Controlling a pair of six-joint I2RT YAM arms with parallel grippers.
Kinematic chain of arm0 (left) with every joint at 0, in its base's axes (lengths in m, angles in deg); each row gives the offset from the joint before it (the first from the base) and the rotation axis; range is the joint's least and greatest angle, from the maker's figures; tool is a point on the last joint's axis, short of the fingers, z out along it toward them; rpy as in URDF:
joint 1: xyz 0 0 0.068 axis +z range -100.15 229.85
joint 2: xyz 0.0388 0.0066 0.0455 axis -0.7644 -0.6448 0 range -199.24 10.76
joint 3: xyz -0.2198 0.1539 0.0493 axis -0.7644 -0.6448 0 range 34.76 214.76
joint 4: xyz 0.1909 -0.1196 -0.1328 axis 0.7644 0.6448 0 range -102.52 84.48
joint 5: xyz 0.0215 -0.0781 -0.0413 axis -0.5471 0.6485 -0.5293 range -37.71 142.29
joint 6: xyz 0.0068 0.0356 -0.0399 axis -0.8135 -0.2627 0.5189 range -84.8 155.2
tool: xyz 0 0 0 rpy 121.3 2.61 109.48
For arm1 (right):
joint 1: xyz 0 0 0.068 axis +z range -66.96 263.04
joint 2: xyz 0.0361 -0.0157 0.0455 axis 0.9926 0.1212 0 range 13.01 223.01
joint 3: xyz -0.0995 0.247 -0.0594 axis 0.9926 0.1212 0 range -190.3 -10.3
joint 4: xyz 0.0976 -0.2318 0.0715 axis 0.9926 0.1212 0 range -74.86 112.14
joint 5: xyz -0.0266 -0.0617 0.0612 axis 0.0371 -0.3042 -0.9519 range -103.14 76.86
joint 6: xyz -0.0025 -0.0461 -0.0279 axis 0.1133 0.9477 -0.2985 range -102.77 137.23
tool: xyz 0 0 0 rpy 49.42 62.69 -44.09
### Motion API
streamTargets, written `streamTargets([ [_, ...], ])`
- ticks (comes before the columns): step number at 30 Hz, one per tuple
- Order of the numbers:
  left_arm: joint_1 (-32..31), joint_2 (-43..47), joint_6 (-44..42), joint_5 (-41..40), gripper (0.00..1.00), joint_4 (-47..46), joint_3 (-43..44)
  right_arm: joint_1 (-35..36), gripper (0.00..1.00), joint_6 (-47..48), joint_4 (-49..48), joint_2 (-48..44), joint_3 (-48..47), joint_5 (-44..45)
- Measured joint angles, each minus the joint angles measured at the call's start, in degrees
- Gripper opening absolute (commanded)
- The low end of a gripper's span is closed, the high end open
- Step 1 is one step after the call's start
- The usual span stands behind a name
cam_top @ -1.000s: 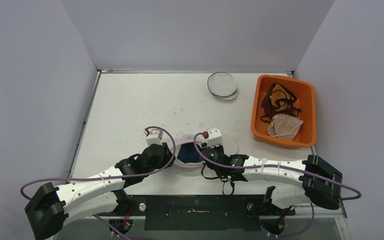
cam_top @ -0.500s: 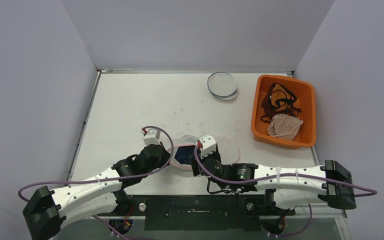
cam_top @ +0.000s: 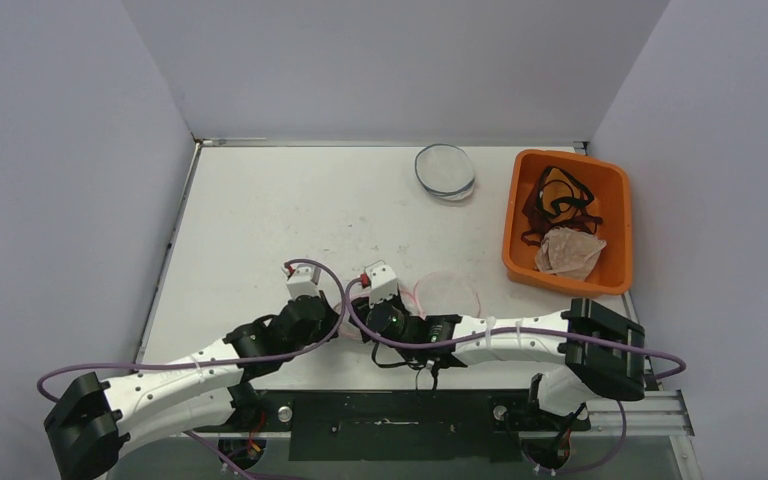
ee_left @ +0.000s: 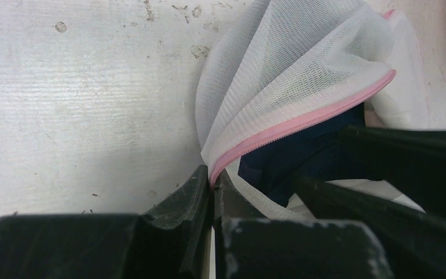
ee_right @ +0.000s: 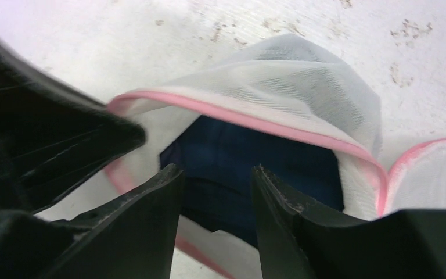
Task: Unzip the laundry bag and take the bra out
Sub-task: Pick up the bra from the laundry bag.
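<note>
A white, scuffed desk (cam_top: pixel 290 210), speckled with dark marks, stood boxed in by plain pale lilac walls (cam_top: pixel 390 60) on three sides. An orange tub (cam_top: pixel 513 200) of crumpled clothes (cam_top: pixel 568 250) sat at the far right corner, with a round mesh disc (cam_top: pixel 445 170) just left of it. Well left of the tub, nearer the front edge, lay the white mesh laundry bag (ee_left: pixel 290 64), its pink zip open. The left claw (ee_left: pixel 212 186) was pressed together, pinching the bag's zip edge. The right claw (ee_right: pixel 215 180) was spread at the bag's mouth, over the dark blue bra (ee_right: pixel 250 154) inside.
</note>
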Motion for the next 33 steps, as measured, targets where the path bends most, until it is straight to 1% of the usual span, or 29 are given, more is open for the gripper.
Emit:
streamTargets([
  [4,0.0,1.4,0.6,-0.2,0.0,0.0,-1.7,-2.5,0.61,-2.0,-3.1,2.1,1.6,0.0],
  [7,0.0,1.6,0.9,-0.2,0.0,0.0,-2.7,-2.8,0.7,-2.6,-5.6,4.4,1.6,-0.1],
  [9,0.0,1.5,1.0,-0.1,0.0,0.0,-3.0,-2.7,0.74,-2.8,-6.7,5.7,1.6,-0.1],
  [12,0.0,0.9,1.3,-0.1,0.0,-0.8,-3.1,-2.7,0.75,-3.2,-8.1,7.6,1.6,-0.2],
  [14,0.0,0.5,1.5,-0.1,0.0,-1.4,-3.1,-2.7,0.74,-3.5,-8.3,8.7,1.6,-0.1],
  [16,0.0,0.2,1.6,0.0,0.0,-1.7,-3.1,-2.7,0.68,-3.7,-8.3,9.7,1.6,0.3],
  [20,0.0,0.1,1.9,0.1,0.0,-1.9,-3.1,-2.6,0.45,-4.2,-8.1,11.6,0.9,2.7],
  [23,0.0,0.2,1.9,0.1,0.0,-1.9,-3.2,-2.6,0.33,-4.8,-7.3,11.8,0.9,4.7],
  [25,0.0,0.4,1.9,0.1,0.0,-2.1,-3.5,-2.6,0.29,-5.1,-6.9,11.7,0.9,5.7],
  [27,0.0,0.6,1.9,0.1,0.0,-2.1,-3.8,-2.7,0.27,-5.2,-6.4,11.4,1.0,6.3],
  [29,0.0,0.8,2.0,0.1,0.0,-2.1,-4.0,-2.7,0.28,-5.3,-5.8,10.2,1.3,6.4],
  [32,0.0,1.1,2.2,0.1,0.0,-2.1,-4.3,-2.8,0.34,-5.4,-5.4,7.5,2.7,6.2],
  [33,0.0,1.3,2.3,0.1,0.0,-2.1,-4.5,-2.8,0.38,-5.4,-5.3,6.4,3.4,6.0],
])
